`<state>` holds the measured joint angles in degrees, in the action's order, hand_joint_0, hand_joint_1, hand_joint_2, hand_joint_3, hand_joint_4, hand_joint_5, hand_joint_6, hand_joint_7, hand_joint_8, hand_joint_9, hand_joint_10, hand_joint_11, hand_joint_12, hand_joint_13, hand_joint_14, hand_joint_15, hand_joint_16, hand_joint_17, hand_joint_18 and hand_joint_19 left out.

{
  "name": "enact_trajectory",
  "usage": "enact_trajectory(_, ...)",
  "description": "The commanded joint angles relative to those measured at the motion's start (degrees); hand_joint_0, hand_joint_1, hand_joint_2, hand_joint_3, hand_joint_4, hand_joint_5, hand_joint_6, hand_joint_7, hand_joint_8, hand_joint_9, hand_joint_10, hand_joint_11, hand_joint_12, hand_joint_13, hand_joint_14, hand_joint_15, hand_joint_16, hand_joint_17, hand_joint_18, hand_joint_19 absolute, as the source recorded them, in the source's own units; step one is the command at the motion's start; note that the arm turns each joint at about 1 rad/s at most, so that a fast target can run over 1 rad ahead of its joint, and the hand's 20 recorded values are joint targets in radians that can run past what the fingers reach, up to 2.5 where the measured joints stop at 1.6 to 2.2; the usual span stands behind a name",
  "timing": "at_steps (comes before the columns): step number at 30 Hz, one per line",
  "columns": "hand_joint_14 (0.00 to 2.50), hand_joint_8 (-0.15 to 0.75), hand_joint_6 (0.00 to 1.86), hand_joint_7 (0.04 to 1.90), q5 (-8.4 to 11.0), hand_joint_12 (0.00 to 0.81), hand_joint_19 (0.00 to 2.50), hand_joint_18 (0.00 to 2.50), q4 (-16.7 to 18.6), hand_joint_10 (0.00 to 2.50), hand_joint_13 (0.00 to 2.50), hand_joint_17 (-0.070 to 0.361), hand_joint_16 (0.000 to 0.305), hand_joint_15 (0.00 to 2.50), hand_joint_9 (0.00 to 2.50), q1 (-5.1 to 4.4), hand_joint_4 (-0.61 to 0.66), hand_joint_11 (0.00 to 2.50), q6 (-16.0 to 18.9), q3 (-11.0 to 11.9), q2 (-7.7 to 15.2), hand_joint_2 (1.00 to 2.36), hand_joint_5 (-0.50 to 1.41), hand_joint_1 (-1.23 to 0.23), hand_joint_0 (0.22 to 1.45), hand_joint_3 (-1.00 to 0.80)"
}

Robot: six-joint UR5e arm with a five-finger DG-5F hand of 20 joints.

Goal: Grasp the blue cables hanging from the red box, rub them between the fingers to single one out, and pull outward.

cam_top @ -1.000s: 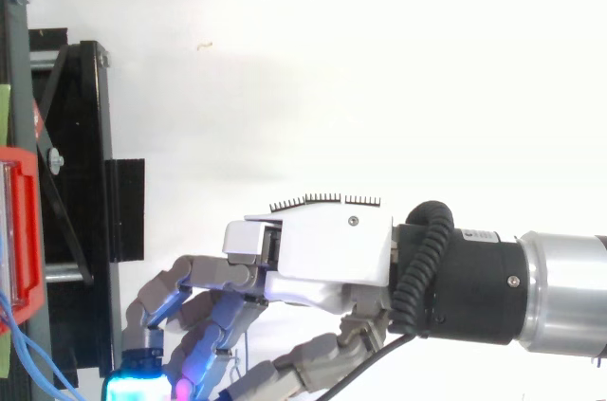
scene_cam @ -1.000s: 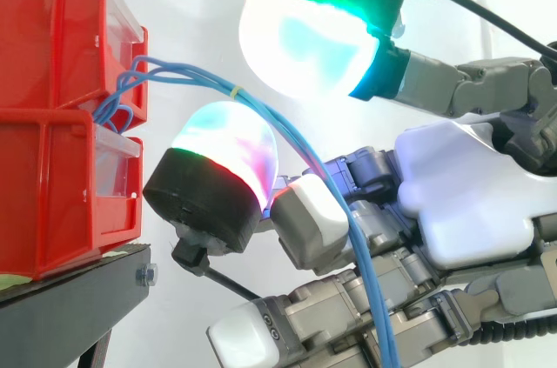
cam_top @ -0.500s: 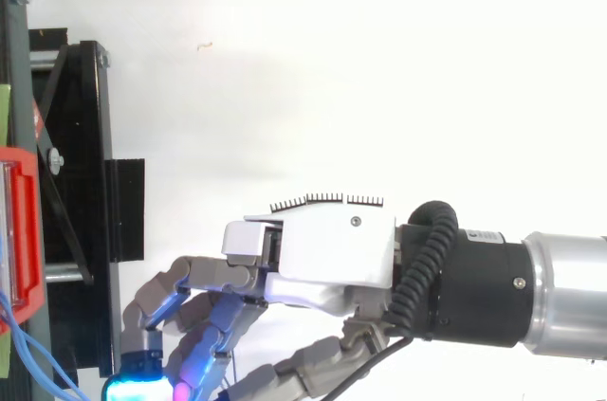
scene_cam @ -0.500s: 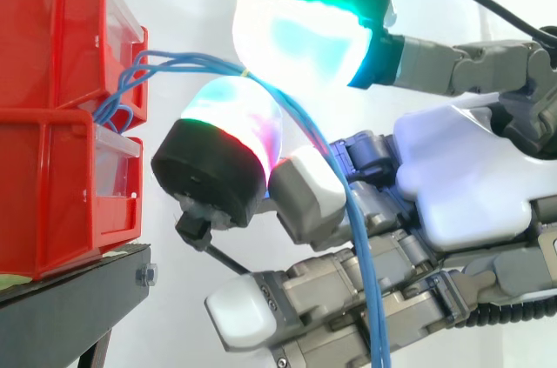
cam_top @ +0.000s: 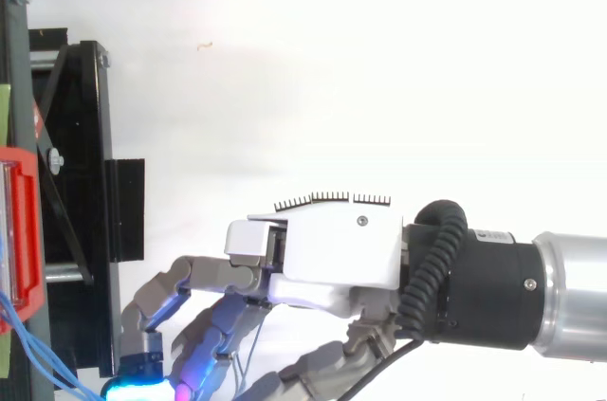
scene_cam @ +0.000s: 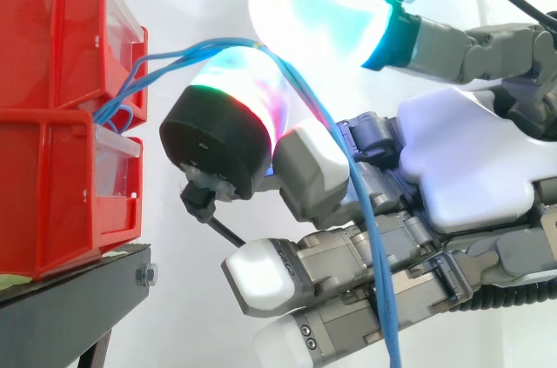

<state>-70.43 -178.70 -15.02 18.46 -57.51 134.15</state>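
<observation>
The blue cables (scene_cam: 370, 246) are led out of the lower red bin, which is stacked under a second red bin (scene_cam: 52, 194) on the black stand (scene_cam: 70, 307). Just beside the bins they are pinched between two glowing pads of the fingers (scene_cam: 318, 11). Below the pinch the cables are seen hanging down across the curled lower fingers of the hand (scene_cam: 470, 159), which is reached in from the right.

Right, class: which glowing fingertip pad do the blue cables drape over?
The pad nearest the red bins; the blue cables cross its top, beneath the topmost pad.
</observation>
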Motion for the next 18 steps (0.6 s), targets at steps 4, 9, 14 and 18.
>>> enact_trajectory(4,0.02,0.345,0.95,0.85,-0.14,0.398,0.34,0.51,-0.51,0.02,0.80,0.117,0.052,0.44,1.05,-0.01,0.08,0.68,0.09,-0.06,0.05,1.00,-0.14,-0.96,0.63,-0.50)
enact_trajectory(9,0.01,0.378,0.93,0.89,-0.06,0.429,0.38,0.47,-0.51,0.01,0.80,0.126,0.056,0.44,1.08,-0.01,0.12,0.68,0.00,0.03,-0.03,1.00,-0.12,-0.83,0.50,-0.50)
enact_trajectory(14,0.02,0.385,0.92,0.92,0.03,0.427,0.41,0.41,-0.51,0.01,0.79,0.123,0.055,0.44,1.11,-0.01,0.12,0.66,0.00,0.03,-0.03,1.00,-0.11,-0.72,0.51,-0.50)
enact_trajectory(18,0.02,0.377,0.91,0.98,0.03,0.408,0.44,0.38,-0.51,0.02,0.78,0.114,0.051,0.46,1.13,-0.01,0.12,0.66,0.00,0.03,0.05,1.00,-0.10,-0.66,0.57,-0.46)
